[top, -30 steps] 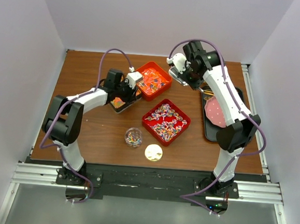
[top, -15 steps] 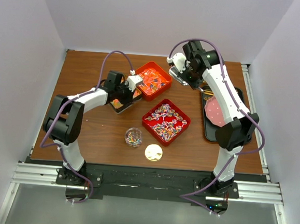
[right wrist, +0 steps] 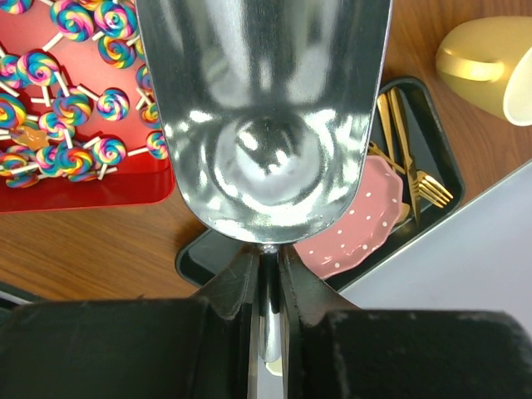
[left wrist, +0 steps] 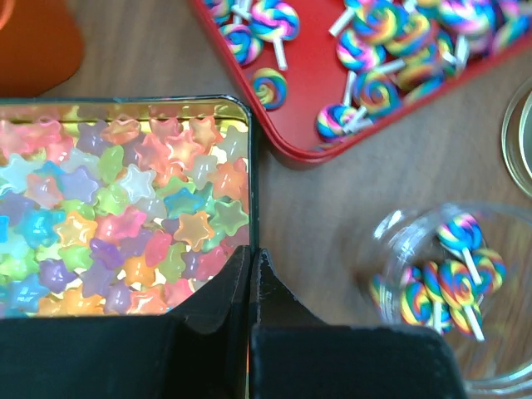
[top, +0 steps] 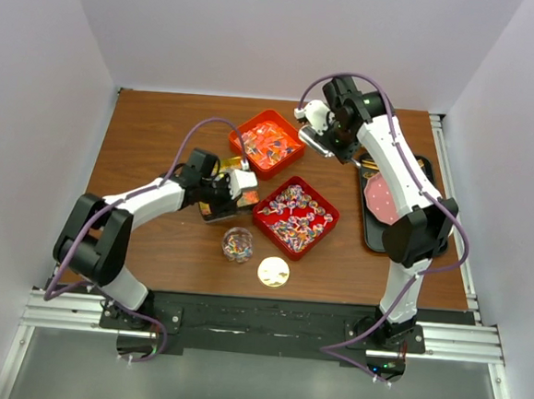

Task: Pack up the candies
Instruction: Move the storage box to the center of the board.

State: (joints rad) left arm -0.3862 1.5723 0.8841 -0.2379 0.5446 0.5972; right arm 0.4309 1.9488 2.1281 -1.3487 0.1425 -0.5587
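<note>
Tin (left wrist: 125, 102) dragged toward jar (left wrist: 378, 237); wrist views show left fingers (left wrist: 223, 293) clenching rim (left wrist: 250, 191), right fingers (right wrist: 235, 284) grasping scoop (right wrist: 266, 125).

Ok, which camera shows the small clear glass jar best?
Left wrist: the small clear glass jar is close, rainbow swirl lollipops visible inside. Top external shows it whole but tiny. Right wrist misses it.

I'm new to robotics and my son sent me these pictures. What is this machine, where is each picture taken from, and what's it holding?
It is two robot arms bolted at the edge of a table, each ending in a two-finger gripper. One picture looks down from above; the other two come from cameras on the wrists. The left gripper pinches the wall of a tin of star candies. The right gripper holds a metal scoop. Nearby sit a red tray of swirl lollipops, a glass jar and a gold lid.
</note>
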